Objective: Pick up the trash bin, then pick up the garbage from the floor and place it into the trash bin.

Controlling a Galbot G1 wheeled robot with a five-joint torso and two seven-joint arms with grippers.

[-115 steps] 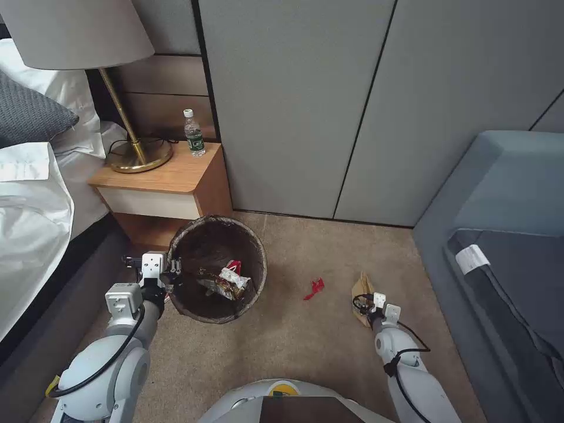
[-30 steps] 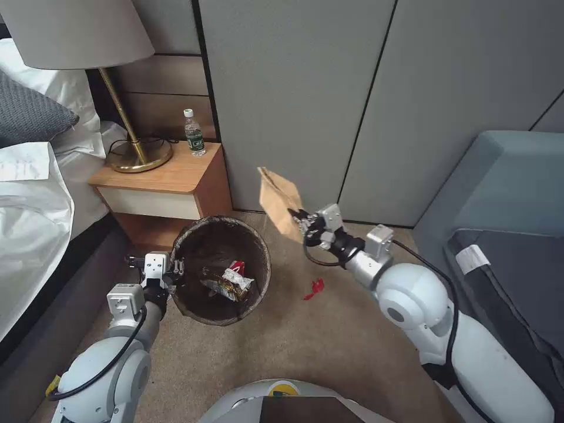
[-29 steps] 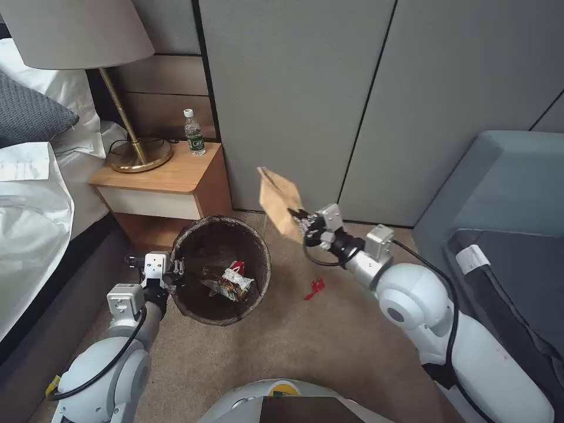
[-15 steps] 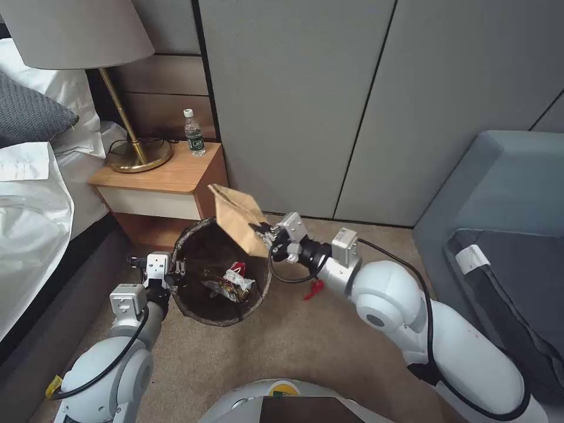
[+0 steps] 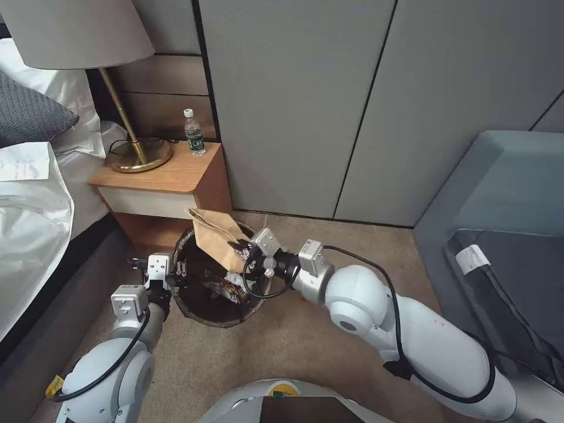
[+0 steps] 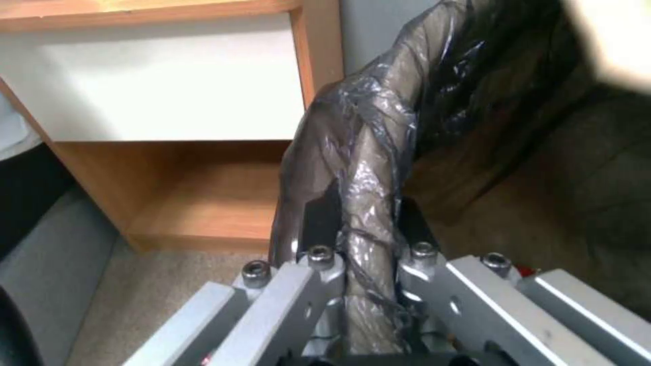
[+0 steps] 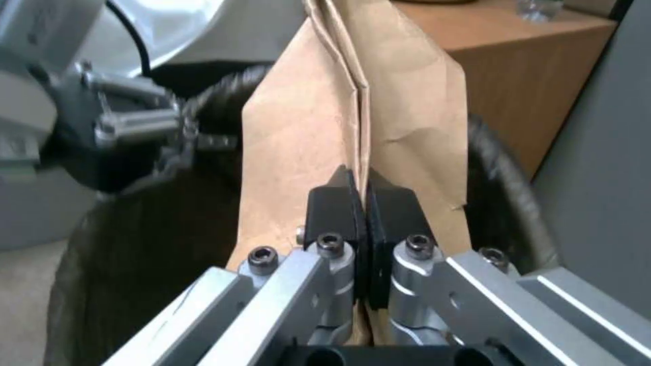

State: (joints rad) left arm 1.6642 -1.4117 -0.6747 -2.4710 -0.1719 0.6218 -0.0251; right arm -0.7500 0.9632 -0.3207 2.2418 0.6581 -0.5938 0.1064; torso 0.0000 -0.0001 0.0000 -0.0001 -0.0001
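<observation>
The left hand (image 5: pixel 176 271) grips the rim of the small round bag-lined bin (image 5: pixel 205 314), held, packets already inside. The right hand (image 5: pixel 245 257) pinches the flattened brown paper bag (image 5: pixel 216 236) above the bin's mouth, not yet released.

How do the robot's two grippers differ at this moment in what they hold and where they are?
The left gripper has its jaws clamped on the trash bin at the bag-lined rim, on the side nearest the bed. The right gripper has its jaws pinched on a flat brown paper bag, held above the bin's opening rather than at its edge. Both are shut on something.
</observation>
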